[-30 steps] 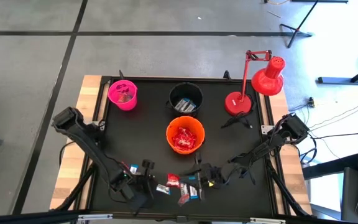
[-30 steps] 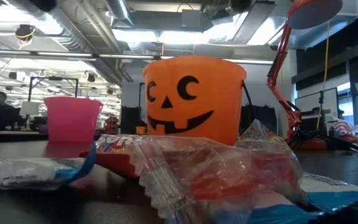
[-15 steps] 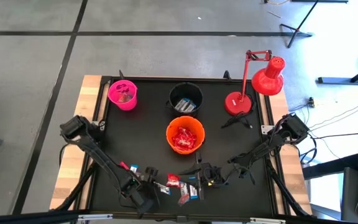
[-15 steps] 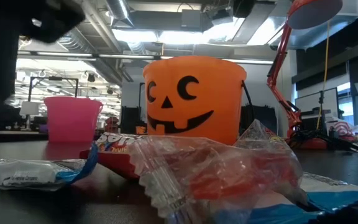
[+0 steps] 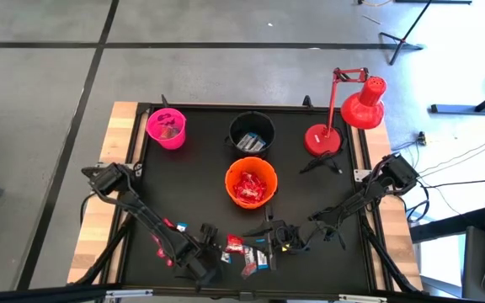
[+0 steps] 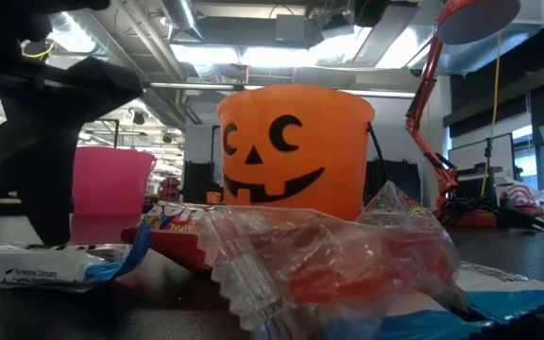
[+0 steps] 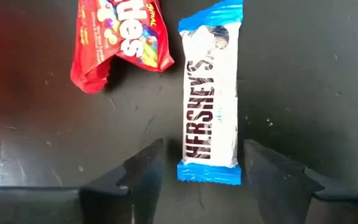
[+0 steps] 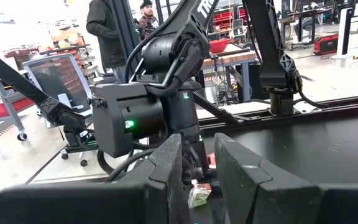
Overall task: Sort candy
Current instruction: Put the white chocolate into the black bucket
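Observation:
Candy lies in a small heap (image 5: 244, 252) on the black table near its front edge. A white bar with blue ends (image 7: 210, 93) lies flat beside a red packet (image 7: 120, 37). My left gripper (image 7: 204, 171) stands open and pointing down. One finger is on each long side of the bar's near end, and neither touches it. In the low view it is the dark shape (image 6: 50, 170) over that bar (image 6: 45, 264). My right gripper (image 8: 197, 162) hangs level above the heap's right side (image 5: 274, 237). A small greenish wrapped piece (image 8: 197, 194) shows beyond its fingers, through the narrow gap between them. My right gripper has nothing between its two fingers, which lie level and point toward the table's left. The greenish piece lies on the table. The fingers do not touch the wrapper.
Three buckets stand behind the heap: pink (image 5: 167, 128) at the far left, black (image 5: 252, 133) at the far middle, and orange with a pumpkin face (image 5: 251, 183) closest to the candy. A red desk lamp (image 5: 343, 118) is at the far right. People stand beyond the table (image 8: 107, 25).
My left gripper has come down to the table and a little toward the right edge. It now stands over the blue-and-white bar at the left of the heap. The candy has not moved.

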Robot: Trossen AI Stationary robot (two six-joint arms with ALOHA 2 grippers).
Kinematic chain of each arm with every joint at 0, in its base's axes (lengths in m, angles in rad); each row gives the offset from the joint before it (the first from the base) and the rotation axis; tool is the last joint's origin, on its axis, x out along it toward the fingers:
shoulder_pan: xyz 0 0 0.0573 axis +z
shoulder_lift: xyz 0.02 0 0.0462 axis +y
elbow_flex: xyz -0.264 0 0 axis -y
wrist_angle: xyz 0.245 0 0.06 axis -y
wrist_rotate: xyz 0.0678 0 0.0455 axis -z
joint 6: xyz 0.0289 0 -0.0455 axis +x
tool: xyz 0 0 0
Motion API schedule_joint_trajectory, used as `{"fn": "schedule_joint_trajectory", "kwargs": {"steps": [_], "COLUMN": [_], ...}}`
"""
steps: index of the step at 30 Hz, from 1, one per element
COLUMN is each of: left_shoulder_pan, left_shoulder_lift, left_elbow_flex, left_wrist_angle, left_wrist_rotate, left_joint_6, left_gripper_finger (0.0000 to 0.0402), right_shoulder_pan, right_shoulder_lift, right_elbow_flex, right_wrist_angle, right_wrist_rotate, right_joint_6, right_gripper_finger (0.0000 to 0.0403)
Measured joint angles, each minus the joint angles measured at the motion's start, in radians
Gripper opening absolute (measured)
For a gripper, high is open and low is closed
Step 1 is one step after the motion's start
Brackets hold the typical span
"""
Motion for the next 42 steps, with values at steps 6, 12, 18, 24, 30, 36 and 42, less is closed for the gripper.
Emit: {"fn": "schedule_joint_trajectory", "kwargs": {"steps": [6,12,18,24,30,36,42], "left_shoulder_pan": [0.012,0.016,0.015,0.006,-0.013,-0.03,-0.029], "left_shoulder_lift": [0.003,0.002,0.001,-0.035,-0.051,-0.053,-0.055], "left_elbow_flex": [0.0,0.0,-0.001,-0.009,-0.011,-0.01,-0.007], "left_wrist_angle": [-0.013,-0.022,-0.023,-0.039,-0.041,-0.04,-0.029], "left_wrist_rotate": [0.062,0.101,0.112,0.066,0.008,-0.027,-0.028], "left_joint_6": [-0.021,-0.027,-0.027,-0.028,-0.028,-0.042,-0.049], "left_gripper_finger": [0.0144,0.0043,0.0001,0.0001,0.0001,0.0001,0.0], "right_shoulder_pan": [0.0,0.0,0.0,0.0,0.0,0.0,0.0], "right_shoulder_lift": [0.0,0.0,0.0,0.0,0.0,0.0,0.0], "right_elbow_flex": [0.0,0.0,0.0,0.0,0.0,0.0,0.0], "right_wrist_angle": [0.0,0.0,0.0,0.0,0.001,0.001,0.002], "right_wrist_rotate": [0.0,0.0,0.0,-0.001,-0.001,-0.001,-0.001], "right_joint_6": [0.0,0.0,0.0,0.0,0.0,0.0,0.0], "right_gripper_finger": [0.0095,0.0095,0.0095,0.0095,0.0095,0.0095,0.0095]}}
